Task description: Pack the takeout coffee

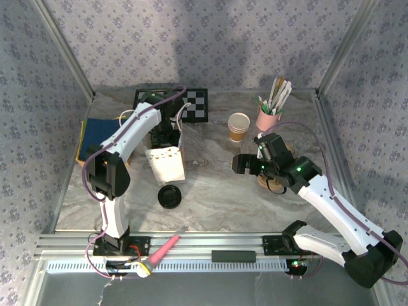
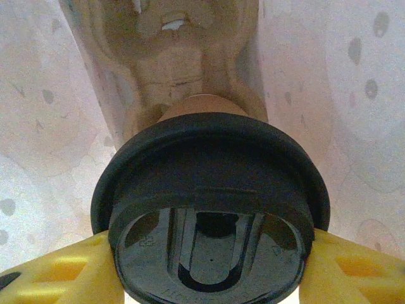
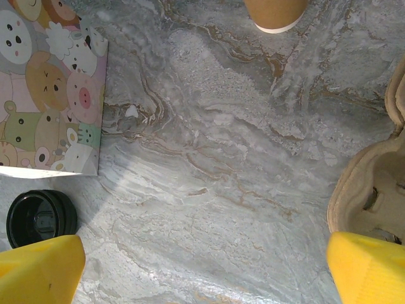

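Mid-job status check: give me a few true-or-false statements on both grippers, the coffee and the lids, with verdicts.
1. The left gripper grips the takeout coffee, which has a black lid on it. True.
2. The right gripper is closed on the stack of cups. False: it is open over bare table, and the stack stands apart from it.
3. A loose black lid lies on the table near the paper bag. True.
4. The stack of cups has a lid on top. False: its top is open and the white inside shows.
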`<state>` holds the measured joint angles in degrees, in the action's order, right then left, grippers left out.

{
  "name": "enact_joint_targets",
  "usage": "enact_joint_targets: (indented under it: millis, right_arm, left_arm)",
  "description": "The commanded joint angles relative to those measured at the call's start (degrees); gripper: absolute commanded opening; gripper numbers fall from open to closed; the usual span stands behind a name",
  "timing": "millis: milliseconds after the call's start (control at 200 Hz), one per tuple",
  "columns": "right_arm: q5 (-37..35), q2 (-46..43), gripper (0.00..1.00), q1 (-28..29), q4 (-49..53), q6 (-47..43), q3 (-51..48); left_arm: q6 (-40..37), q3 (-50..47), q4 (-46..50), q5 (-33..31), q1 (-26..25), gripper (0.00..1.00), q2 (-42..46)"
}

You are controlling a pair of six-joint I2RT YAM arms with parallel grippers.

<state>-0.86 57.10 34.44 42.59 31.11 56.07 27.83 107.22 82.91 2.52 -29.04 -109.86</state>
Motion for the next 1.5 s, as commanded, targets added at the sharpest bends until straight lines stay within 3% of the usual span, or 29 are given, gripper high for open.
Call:
enact_joint_targets:
  millis: [0, 1494]
  right_arm:
    - [-1.08, 0.2, 1.0, 0.37, 0.74, 0.88, 1.06]
    - [-1.03, 0.56, 1.0, 0.31, 0.52, 0.88, 1.27]
  left_arm:
    - [-1.04, 2.47, 2.42, -0.24, -0.07, 0.57, -0.25]
    - [-1.47, -0.44, 2.8, -1.73, 1.02, 0.56, 0.79]
